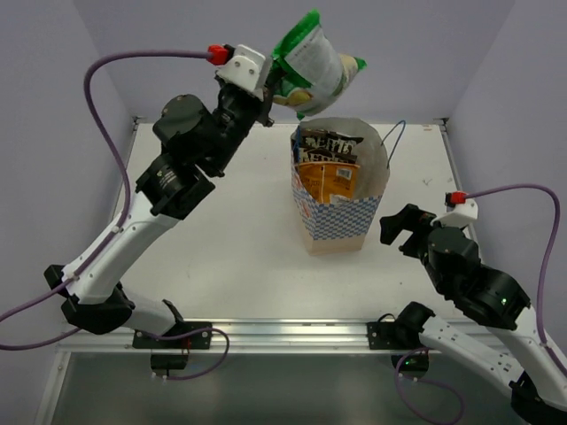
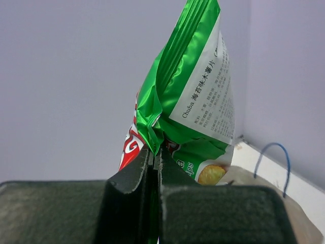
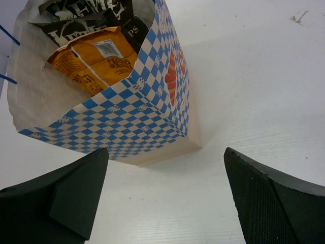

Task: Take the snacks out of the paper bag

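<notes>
Left gripper (image 2: 154,165) holds chips clear
Its jaws clamp the green-and-white chip bag (image 2: 198,96) high above the paper bag (image 1: 341,226); the right gripper (image 1: 401,235) hangs spread wide beside it. Inside lie the orange packet (image 3: 94,63) and dark brown packets (image 3: 86,20). Next, likely: swing chips aside, set them down

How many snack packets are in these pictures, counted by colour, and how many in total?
green-and-white chip bag, held up by the left gripper: 1
orange packet, inside the paper bag: 1
dark brown packets with white lettering, inside the paper bag: 2
Total: 4 snack packets
</notes>
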`<state>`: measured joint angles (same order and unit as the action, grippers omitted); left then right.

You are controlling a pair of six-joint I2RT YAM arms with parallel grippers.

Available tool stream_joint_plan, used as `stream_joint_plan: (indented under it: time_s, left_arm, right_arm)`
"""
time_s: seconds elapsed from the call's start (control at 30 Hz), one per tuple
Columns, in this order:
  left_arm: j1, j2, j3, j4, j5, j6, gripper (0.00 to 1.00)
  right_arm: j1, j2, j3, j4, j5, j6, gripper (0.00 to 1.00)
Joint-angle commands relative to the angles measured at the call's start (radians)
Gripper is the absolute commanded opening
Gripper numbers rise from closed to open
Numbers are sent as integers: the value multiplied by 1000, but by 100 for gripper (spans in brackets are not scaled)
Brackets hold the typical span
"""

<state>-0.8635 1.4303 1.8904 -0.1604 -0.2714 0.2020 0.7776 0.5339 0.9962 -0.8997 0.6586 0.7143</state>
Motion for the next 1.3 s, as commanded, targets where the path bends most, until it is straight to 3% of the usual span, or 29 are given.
stream_joint_plan:
  time_s: [0.0,0.23,0.37,0.5,0.67,0.83,0.93,1.07,1.27]
  left_arm:
    - [46,-63,-31,232,-239,-12,0]
    - [242,-88,-65,108,-318,-113,0]
    - [363,-91,-172,82,-247,-200,0]
    - [497,-62,-290,76,-141,-399,0]
    - [598,83,-304,88,-63,-469,0]
    - [658,217,-313,227,17,-552,0]
    - [728,295,-362,321,134,-676,0]
    - [848,315,-545,507,314,-855,0]
    - [972,320,-769,524,324,-840,7]
  right_arm:
    - [-3,-15,-11,42,-10,-1,99]
    - [-4,-17,4,71,-45,-32,99]
    - [-3,-12,19,87,-79,-61,99]
    - [-3,-12,19,104,-126,-101,99]
    - [-4,-12,-4,122,-172,-127,99]
    - [-3,-3,-11,125,-197,-144,99]
    - [-3,3,-13,125,-189,-150,99]
    - [-4,11,-24,127,-177,-153,99]
    - [-3,49,-27,127,-168,-157,99]
